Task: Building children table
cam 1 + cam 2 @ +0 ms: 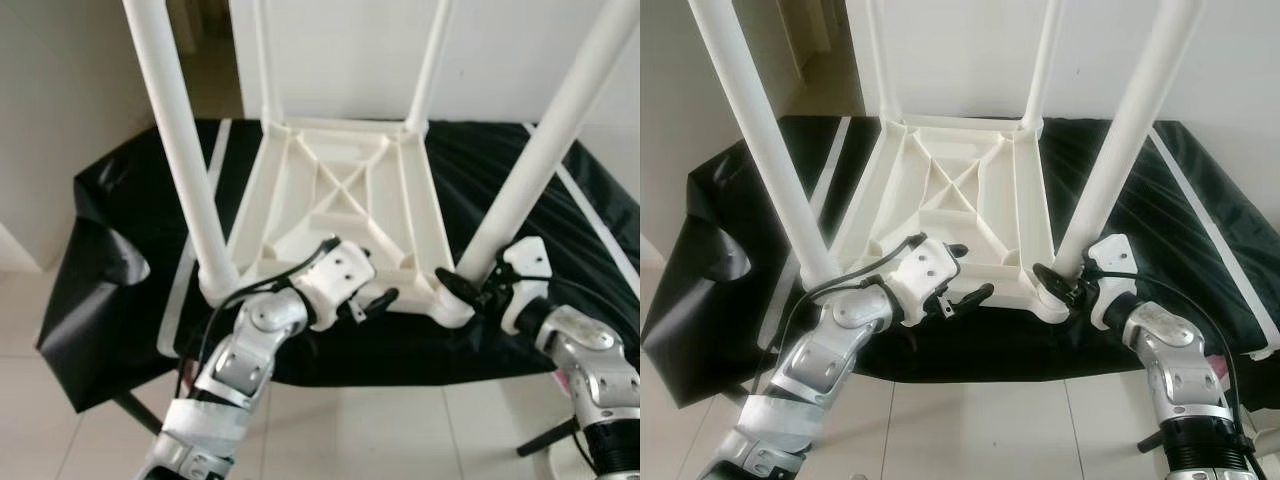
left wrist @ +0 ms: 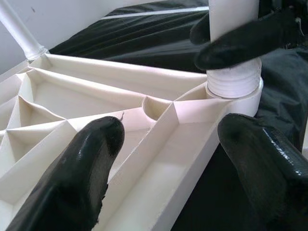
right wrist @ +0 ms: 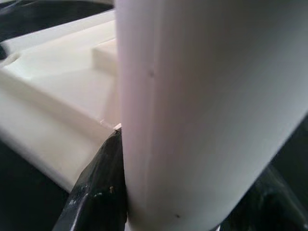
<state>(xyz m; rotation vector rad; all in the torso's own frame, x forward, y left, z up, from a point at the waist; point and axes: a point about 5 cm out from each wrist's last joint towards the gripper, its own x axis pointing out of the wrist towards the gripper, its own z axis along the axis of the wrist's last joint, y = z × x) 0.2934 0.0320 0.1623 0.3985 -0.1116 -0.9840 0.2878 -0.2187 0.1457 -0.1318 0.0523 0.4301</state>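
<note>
A white plastic children's table top (image 1: 345, 205) lies upside down on a surface draped in a black cloth with white stripes (image 1: 120, 230), its ribbed underside facing up. Four white round plastic legs stand up from its four corners. Going from left to right, the near left leg (image 1: 180, 150) rises from the front left corner, and the far left leg (image 1: 265, 60) and far right leg (image 1: 432, 60) stand at the back corners against the pale wall. The near right leg (image 1: 545, 140) leans up from the front right corner socket.

Two silver arms reach in from below. The left gripper (image 1: 372, 296) sits at the middle of the top's near edge, its two black fingers (image 2: 77, 178) spread wide on either side of the rim's ribbed wall, without visibly pinching it. The left wrist view also shows the threaded base of the near right leg seated in its round socket, with the other arm's black fingers wrapped round it just above the thread.

The right gripper (image 1: 470, 290) is at the foot of the near right leg, and its two black fingers (image 3: 96, 192) are closed against both sides of that leg just above the socket.

A pale tiled floor (image 1: 400, 430) lies beneath.
</note>
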